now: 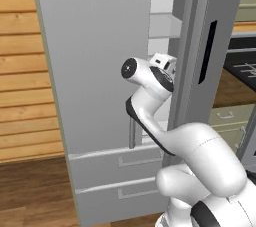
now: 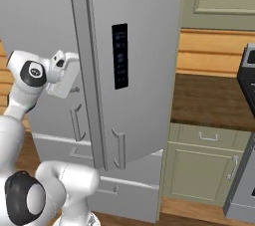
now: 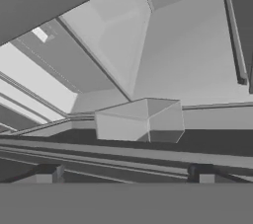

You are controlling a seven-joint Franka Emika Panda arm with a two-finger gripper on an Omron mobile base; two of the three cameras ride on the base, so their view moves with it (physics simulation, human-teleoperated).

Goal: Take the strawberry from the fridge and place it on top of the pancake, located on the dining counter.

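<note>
Flat, even rendered lighting in both base views, no glare, edges soft and low-res. Fridge (image 1: 100, 61) door uniformly lit light grey. Hand view dim and greyish, brightest strips at centre left, dark band upper left.

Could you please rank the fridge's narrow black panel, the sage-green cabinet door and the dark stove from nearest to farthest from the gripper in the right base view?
1. Narrow black panel on the light-grey fridge door, just right of the open gripper.
2. Sage-green cabinet door, lower right, under the brown counter.
3. Dark stove, at the right edge.
</note>
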